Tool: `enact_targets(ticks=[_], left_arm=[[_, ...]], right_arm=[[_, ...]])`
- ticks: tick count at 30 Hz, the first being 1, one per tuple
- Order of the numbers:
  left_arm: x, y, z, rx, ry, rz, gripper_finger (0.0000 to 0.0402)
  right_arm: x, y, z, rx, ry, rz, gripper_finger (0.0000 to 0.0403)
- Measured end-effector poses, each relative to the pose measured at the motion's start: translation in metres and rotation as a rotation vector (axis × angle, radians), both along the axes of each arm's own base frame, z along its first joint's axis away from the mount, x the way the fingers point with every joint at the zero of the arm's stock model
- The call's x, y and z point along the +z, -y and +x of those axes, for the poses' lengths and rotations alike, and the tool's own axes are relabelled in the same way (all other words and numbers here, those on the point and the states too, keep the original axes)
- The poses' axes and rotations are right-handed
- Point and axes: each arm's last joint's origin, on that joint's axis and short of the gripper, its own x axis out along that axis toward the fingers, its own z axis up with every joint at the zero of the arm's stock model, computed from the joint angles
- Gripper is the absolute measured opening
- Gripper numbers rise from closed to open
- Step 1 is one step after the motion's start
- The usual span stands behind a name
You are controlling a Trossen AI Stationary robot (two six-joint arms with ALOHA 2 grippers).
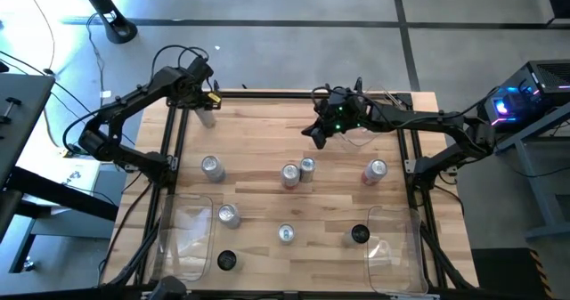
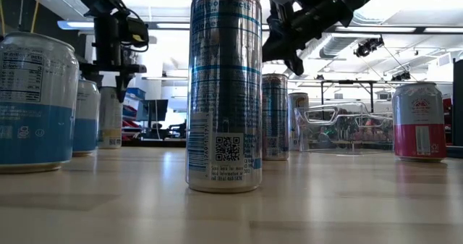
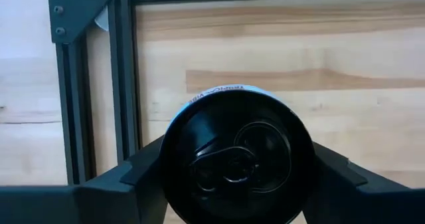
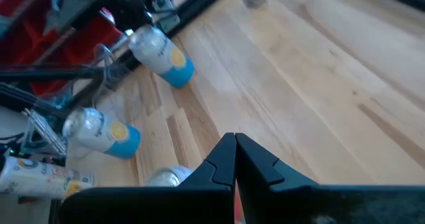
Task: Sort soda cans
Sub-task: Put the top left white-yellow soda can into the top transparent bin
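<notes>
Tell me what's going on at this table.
A two-armed robot is sorting soda cans. The left gripper is at the table's far left corner, its fingers either side of a black-topped can. The right gripper hangs shut above the far middle. The other cans stand scattered on the wooden table.

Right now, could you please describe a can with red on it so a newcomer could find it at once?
Start at the wooden table and go to its right side, below the right gripper. There one can stands alone, with red on it.
</notes>
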Motion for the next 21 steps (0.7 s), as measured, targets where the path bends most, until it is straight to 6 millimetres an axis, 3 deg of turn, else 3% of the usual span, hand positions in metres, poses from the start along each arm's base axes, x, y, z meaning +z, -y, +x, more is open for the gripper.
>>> enact_targets(ticks=[4,7,10,15,18,21], left_arm=[[0.001,0.002,0.001,-0.043,0.017,-0.023,0.024],[0.013,0.004,0.005,-0.086,0.071,-0.01,0.024],[0.039,0.006,0.01,-0.131,0.151,0.052,0.024],[0.098,0.012,0.022,-0.214,0.3,0.202,0.024],[0.128,0.02,0.035,-0.307,0.373,0.258,0.024],[0.147,0.029,0.05,-0.382,0.419,0.292,0.024]], right_arm=[[0.012,0.0,0.0,0.009,0.09,-0.031,0.0],[0.027,-0.002,-0.004,0.003,0.168,-0.042,0.0],[0.043,-0.006,-0.012,-0.005,0.24,-0.075,0.0],[0.069,-0.016,-0.022,-0.047,0.371,-0.146,0.0006],[0.081,-0.024,-0.02,-0.029,0.479,-0.173,0.0038],[0.086,-0.033,-0.016,-0.003,0.542,-0.164,0.01]])
